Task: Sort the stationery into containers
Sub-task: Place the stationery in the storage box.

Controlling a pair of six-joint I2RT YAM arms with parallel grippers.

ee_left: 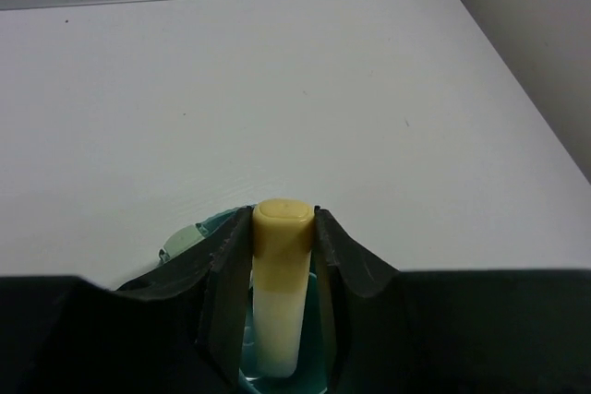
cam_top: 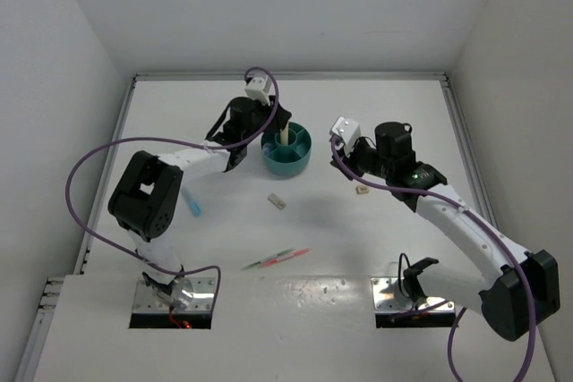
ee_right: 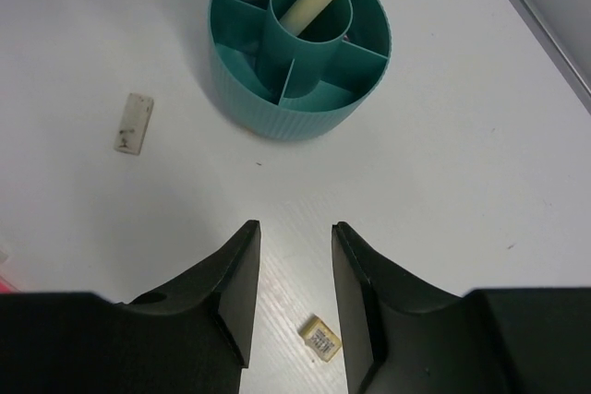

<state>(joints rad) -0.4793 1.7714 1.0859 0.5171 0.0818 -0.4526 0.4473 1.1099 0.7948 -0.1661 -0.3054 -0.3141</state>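
We have the left gripper (ee_left: pixel 283 225) clamped on the yellow marker (ee_left: pixel 279 302) standing in the teal bowl's (ee_right: pixel 277 113) centre cup (ee_right: pixel 275 39), release next; right gripper (ee_right: pixel 295 260) spread over a beige eraser (ee_right: pixel 321 337)

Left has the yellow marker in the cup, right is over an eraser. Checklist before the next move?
1. Left gripper clamped on the yellow marker: ok, held from both sides.
2. Marker's lower end inside the central cup of the teal bowl: ok.
3. Marker bottomed in the cup: cannot tell.
4. Right gripper open: ok.
5. Small eraser lined up in the right gripper's gap: ok, though a little off centre in the wrist view.
6. All stationery sorted: not ok; a second eraser, a blue marker and pens lie loose on the table.
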